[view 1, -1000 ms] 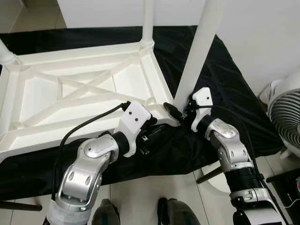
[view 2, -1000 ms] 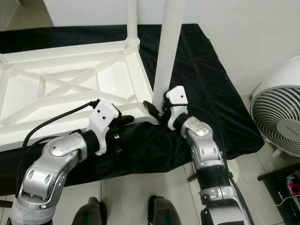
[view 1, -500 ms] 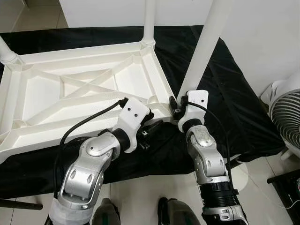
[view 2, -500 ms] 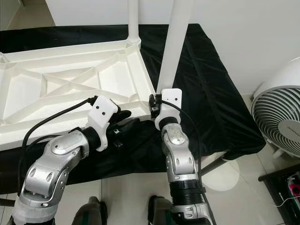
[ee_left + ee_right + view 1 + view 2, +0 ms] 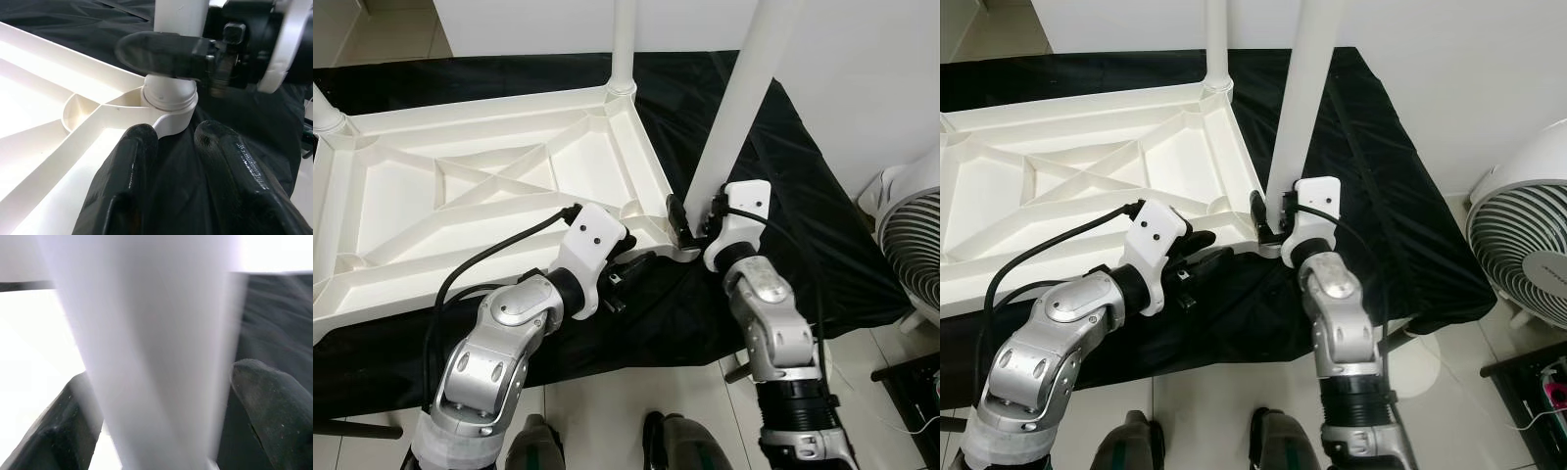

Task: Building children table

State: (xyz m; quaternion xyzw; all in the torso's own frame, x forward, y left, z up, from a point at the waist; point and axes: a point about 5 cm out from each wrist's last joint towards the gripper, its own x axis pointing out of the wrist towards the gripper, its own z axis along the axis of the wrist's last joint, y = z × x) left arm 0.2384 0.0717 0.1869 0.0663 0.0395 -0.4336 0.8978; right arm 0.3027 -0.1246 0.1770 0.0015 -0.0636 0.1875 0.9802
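Note:
A white plastic children's table (image 5: 460, 196) lies upside down on a black cloth (image 5: 793, 186). Legs stand in its far right corner (image 5: 624, 39) and far left corner (image 5: 323, 113). A third leg (image 5: 744, 98) stands, leaning a little, in the near right corner socket (image 5: 168, 100). My right gripper (image 5: 693, 217) is open around this leg just above the socket, one finger (image 5: 73, 431) on each side. My left gripper (image 5: 641, 269) is held above the cloth just under that corner, its fingers (image 5: 132, 161) slightly apart with nothing between them.
A white fan (image 5: 913, 245) stands on the tiled floor to the right. A white wall (image 5: 862, 78) runs behind the table and cloth. My feet (image 5: 533, 446) are at the cloth's near edge. A dark box (image 5: 1542, 377) sits at the bottom right.
My right forearm swung left around the leg, then partly back to the right, its fingers open around the base. The leg leans a bit more to the right. The left gripper has barely moved.

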